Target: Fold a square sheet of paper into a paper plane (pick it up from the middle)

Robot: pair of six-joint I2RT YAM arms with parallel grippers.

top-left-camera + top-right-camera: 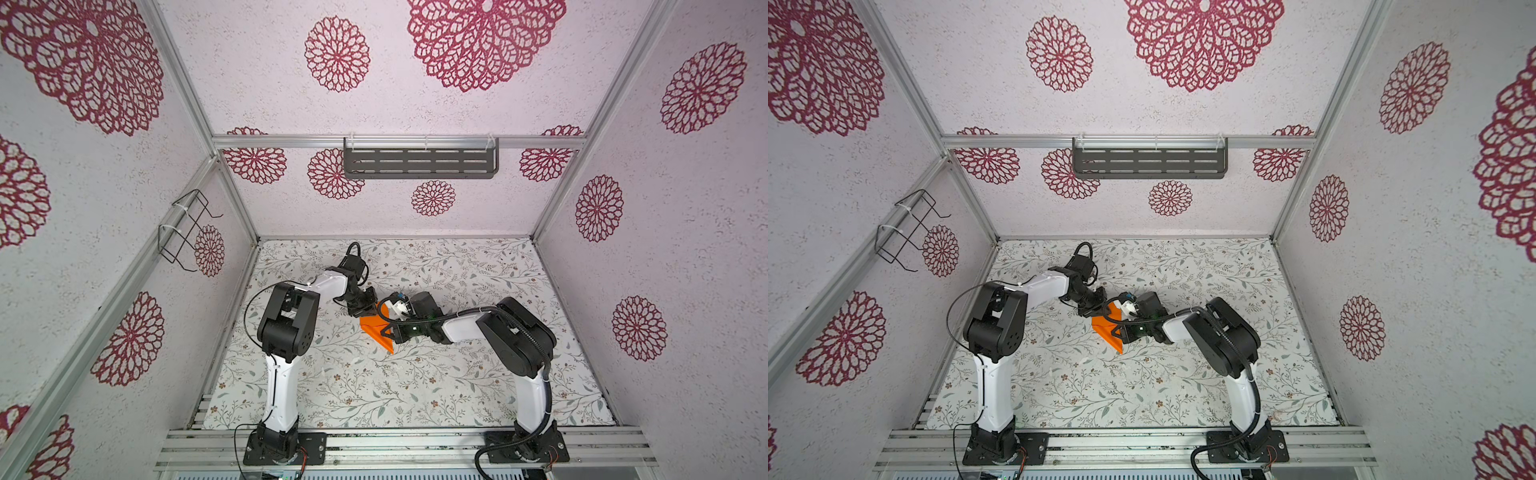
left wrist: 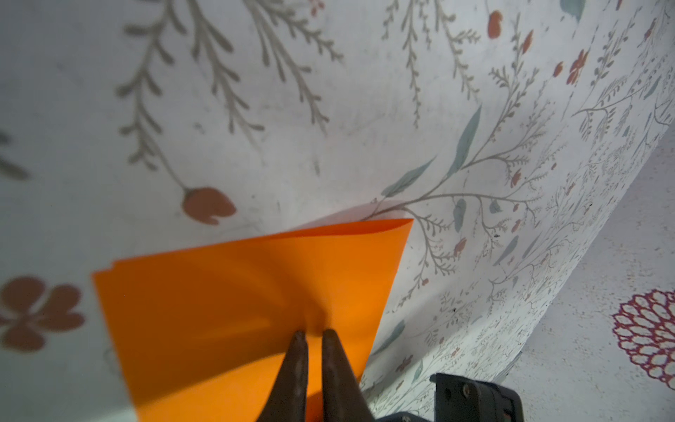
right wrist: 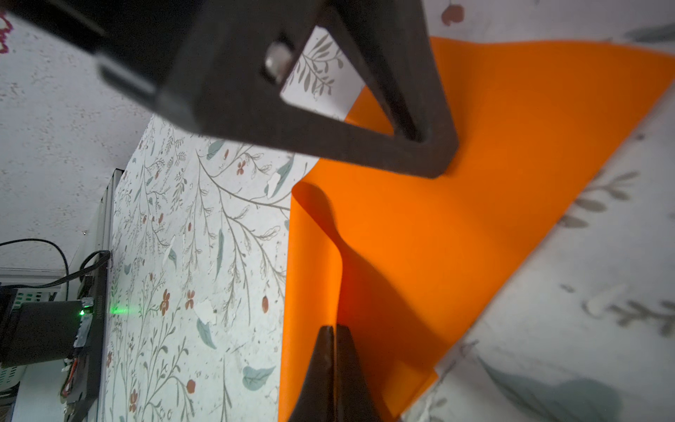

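Both arms bend inward: right gripper (image 3: 334, 329) pinches orange paper (image 3: 438, 237), left gripper (image 2: 314, 334) seemingly barely parted.

Bright, unprinted orange paper (image 1: 370, 325) lies partly folded near the middle of the floral counter (image 1: 332, 386). In both top views the orange paper (image 1: 1102, 326) reads as a layered wedge narrowing to a point toward the near edge. Close up, the orange paper (image 2: 237, 310) shows two stacked layers with slightly offset edges. On the orange paper (image 3: 456, 237) a soft ridge rises from the flat part.
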